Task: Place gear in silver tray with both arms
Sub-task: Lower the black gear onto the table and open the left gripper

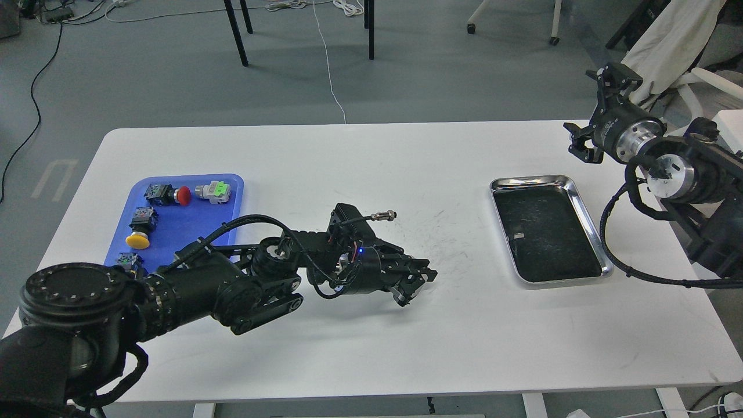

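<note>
The silver tray lies on the right part of the white table, its dark bottom bare except for a small pale speck. The gear is not visible anywhere in the head view. My left gripper hangs low over the middle of the table, pointing right, well to the left of the tray. Its dark fingers are too close together to tell apart, and whatever lies between them is hidden. My right gripper is raised beyond the table's far right corner, above and behind the tray, with its fingers spread wide and nothing between them.
A blue plastic tray at the left holds several push-button switches, with red, yellow and green parts. A silver-tipped cable connector sticks up from my left wrist. Chair legs and cables stand on the floor behind the table.
</note>
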Robot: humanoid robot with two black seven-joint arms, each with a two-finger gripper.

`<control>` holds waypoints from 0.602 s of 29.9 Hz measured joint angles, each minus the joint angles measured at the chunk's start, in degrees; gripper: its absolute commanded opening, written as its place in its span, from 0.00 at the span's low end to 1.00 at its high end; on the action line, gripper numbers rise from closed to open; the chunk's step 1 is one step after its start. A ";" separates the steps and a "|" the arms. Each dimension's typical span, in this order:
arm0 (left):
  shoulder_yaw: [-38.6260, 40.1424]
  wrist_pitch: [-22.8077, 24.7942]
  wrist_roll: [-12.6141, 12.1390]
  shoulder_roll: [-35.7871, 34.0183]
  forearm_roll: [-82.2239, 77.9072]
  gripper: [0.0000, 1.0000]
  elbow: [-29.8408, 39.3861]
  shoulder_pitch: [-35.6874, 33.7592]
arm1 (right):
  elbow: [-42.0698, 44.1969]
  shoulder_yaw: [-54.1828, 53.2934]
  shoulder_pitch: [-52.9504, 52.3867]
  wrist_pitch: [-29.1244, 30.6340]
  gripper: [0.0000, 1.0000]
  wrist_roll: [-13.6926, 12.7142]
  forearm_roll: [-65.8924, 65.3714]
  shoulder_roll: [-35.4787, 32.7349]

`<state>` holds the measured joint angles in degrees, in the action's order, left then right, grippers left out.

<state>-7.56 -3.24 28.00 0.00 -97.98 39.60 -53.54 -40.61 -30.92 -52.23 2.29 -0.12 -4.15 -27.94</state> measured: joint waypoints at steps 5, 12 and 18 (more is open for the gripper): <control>0.00 -0.01 0.00 0.00 0.40 0.16 0.00 0.35 | 0.00 0.00 0.11 0.07 0.99 0.00 0.00 -0.09; 0.00 -0.16 0.00 0.00 0.63 0.23 -0.18 0.45 | 0.00 0.00 0.07 0.08 0.99 0.00 0.02 -0.07; 0.00 -0.78 0.00 0.00 0.74 0.28 -0.23 0.45 | -0.13 0.01 -0.04 0.09 0.99 0.00 0.02 -0.07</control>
<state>-7.56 -4.02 28.00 0.00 -97.24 39.38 -53.09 -40.73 -30.91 -52.27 2.38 -0.13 -4.13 -28.01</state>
